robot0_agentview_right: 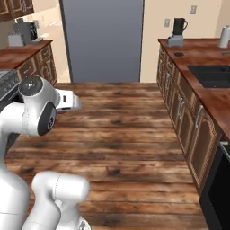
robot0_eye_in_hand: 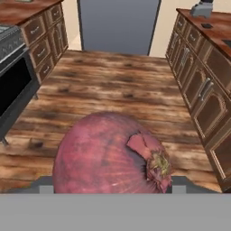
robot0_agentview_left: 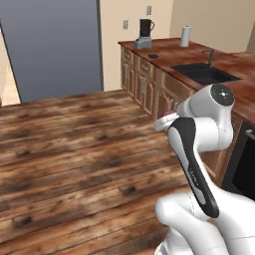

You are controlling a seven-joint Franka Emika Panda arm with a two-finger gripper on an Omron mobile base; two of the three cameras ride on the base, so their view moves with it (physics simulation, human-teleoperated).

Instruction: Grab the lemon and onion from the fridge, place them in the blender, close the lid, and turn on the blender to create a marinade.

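A reddish-purple onion [robot0_eye_in_hand: 108, 155] bulks large in the hand view, and my gripper [robot0_eye_in_hand: 113, 186] is shut on it, grey fingertips [robot0_eye_in_hand: 45, 186] at either side. A sliver of the onion [robot0_agentview_left: 170, 115] shows at the gripper [robot0_agentview_left: 167, 120] over the wood floor. In the right base view the hand ends at the gripper [robot0_agentview_right: 77, 103]. A flat grey panel [robot0_agentview_right: 103, 40] stands ahead. The blender [robot0_agentview_left: 145, 34] sits at the far end of the right counter, with the flat black lid [robot0_agentview_left: 153, 56] lying on the counter in front of it. The lemon is out of view.
The right counter [robot0_agentview_left: 169, 52] holds a sink [robot0_agentview_left: 204, 73] and a white paper-towel roll [robot0_agentview_left: 185, 36]. Wooden cabinets [robot0_agentview_right: 179, 108] line the right side. A black oven [robot0_eye_in_hand: 13, 85] and more cabinets [robot0_agentview_right: 38, 63] line the left. Open wood floor [robot0_agentview_right: 121, 117] runs between them.
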